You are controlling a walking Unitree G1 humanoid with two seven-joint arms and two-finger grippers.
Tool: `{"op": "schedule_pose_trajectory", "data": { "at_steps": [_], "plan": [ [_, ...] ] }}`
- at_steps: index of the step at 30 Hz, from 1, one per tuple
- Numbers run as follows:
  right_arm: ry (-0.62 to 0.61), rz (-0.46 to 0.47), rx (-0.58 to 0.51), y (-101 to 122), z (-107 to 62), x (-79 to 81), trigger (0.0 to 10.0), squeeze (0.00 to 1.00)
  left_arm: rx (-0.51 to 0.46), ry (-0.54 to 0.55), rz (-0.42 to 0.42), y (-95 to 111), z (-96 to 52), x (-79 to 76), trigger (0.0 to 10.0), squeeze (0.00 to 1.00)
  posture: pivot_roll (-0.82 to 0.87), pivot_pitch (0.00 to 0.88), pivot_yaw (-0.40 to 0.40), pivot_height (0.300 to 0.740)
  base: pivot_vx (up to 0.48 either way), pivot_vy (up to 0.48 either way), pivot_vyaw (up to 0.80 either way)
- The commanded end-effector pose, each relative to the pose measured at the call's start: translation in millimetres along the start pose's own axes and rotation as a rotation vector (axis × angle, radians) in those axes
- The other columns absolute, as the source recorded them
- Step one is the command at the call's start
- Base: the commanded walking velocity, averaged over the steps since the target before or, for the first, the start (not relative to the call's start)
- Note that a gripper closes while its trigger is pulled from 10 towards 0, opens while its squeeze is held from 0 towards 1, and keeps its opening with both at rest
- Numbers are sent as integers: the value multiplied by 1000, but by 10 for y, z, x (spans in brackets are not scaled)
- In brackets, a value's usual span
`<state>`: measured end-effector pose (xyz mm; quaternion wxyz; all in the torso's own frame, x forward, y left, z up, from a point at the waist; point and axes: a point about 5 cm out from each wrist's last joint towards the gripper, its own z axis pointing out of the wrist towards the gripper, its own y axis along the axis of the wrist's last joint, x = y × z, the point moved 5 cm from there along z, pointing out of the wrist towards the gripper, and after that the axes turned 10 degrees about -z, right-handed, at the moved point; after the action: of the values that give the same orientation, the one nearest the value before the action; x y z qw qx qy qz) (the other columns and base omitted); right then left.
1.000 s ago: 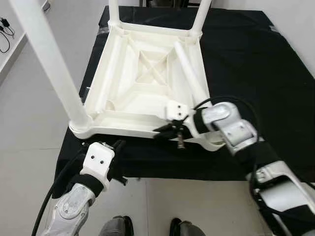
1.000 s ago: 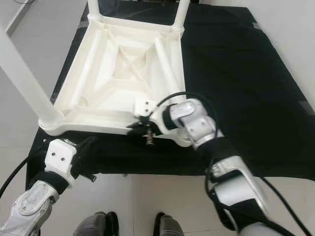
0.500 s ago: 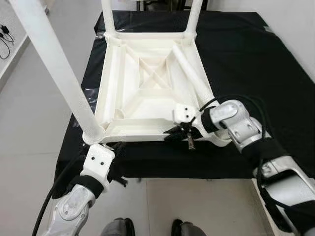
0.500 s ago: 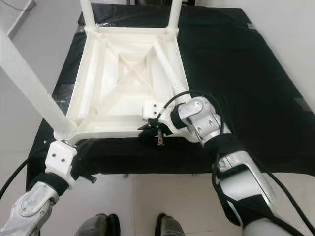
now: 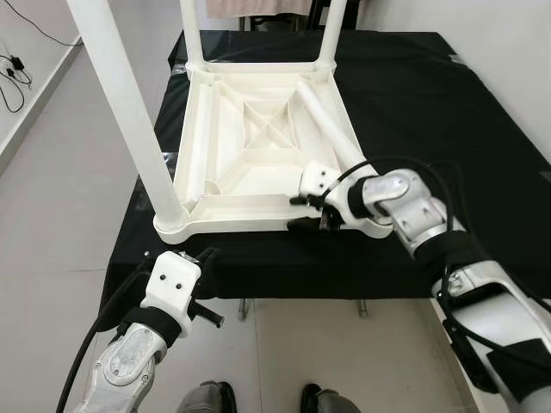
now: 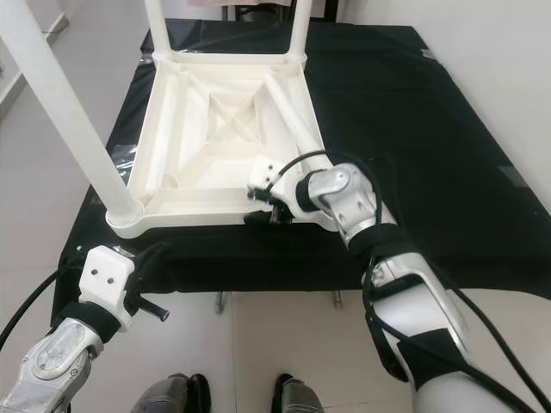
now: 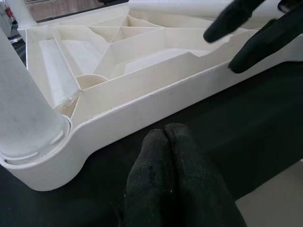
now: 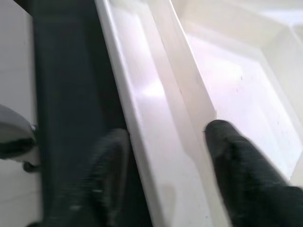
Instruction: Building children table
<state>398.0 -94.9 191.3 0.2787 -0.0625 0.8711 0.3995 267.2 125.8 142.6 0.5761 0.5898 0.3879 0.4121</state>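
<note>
The white plastic children's table (image 5: pixel 250 163) lies upside down on a black-covered worktop (image 5: pixel 430 103). Three legs stand up from its corners; the near-left leg (image 5: pixel 129 112) is the closest. A loose fourth leg (image 5: pixel 331 138) lies inside the underside along the right side. My right gripper (image 5: pixel 308 213) is at the near rim (image 5: pixel 232 225), close to the near-right corner, open around that rim with one finger (image 8: pixel 236 161) inside and the other outside. My left gripper (image 7: pixel 165 132) is shut with nothing in it, low in front of the worktop's near-left edge, pointing at the near-left corner.
The worktop has bare black cloth (image 6: pixel 413 129) to the right of the white table and a narrow strip in front of it. Grey floor (image 5: pixel 60 215) lies to the left, with cables (image 5: pixel 13 73) by the wall. My feet (image 5: pixel 207 397) are below the worktop's front edge.
The white table has turned and slid to the right, so its near-left corner now rests on the cloth instead of overhanging the edge. My right gripper stayed on the near rim. The camera also shifted.
</note>
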Motion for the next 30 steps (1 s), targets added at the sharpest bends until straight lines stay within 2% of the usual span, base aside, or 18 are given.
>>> {"op": "schedule_pose_trajectory", "data": {
  "at_steps": [1,6,7,12,15,22,23,24,25,26,28,29,30],
  "plan": [
    [20,-5,-51,71,-25,24,10000,1000,22,6,11,-67,-4,5,10000,0,53,180,-29,740,0,0,0],
    [37,0,-137,171,-118,56,10000,1000,18,5,11,-60,6,9,10000,0,46,177,-20,740,0,0,0],
    [22,2,-220,255,-261,67,10000,1000,10,0,14,-29,44,37,10000,0,41,170,-11,740,0,0,0],
    [-14,24,-282,303,-367,49,10000,1000,-6,4,12,17,94,74,10000,0,35,165,-7,740,0,0,0],
    [-103,64,-337,342,-471,-29,10000,1000,-22,5,18,58,147,91,10000,0,26,158,0,740,0,0,0],
    [-261,181,-453,430,-537,-97,10000,1000,-31,12,34,73,181,115,10000,0,13,144,6,740,0,0,0],
    [-331,246,-471,407,-507,-117,10000,561,-35,22,34,77,189,131,10000,0,9,142,6,740,0,0,0],
    [-376,294,-480,383,-490,-123,10000,561,-38,28,33,78,196,142,10000,0,8,141,7,740,0,0,0],
    [-442,342,-485,347,-463,-135,10000,0,-41,36,32,81,204,155,10000,0,6,140,7,740,0,0,0],
    [-442,342,-485,347,-463,-135,10000,0,-41,36,32,81,204,155,10000,0,6,140,7,740,0,0,0],
    [-579,447,-471,238,-400,-133,10000,0,-48,54,35,86,234,190,10000,0,0,133,9,740,0,0,0],
    [-579,447,-471,238,-400,-133,10000,0,-48,54,35,86,234,190,10000,0,0,133,9,740,0,0,0],
    [-628,488,-464,198,-386,-129,10000,0,-51,61,36,89,245,204,10000,0,0,133,9,740,0,0,0]
  ]
}}
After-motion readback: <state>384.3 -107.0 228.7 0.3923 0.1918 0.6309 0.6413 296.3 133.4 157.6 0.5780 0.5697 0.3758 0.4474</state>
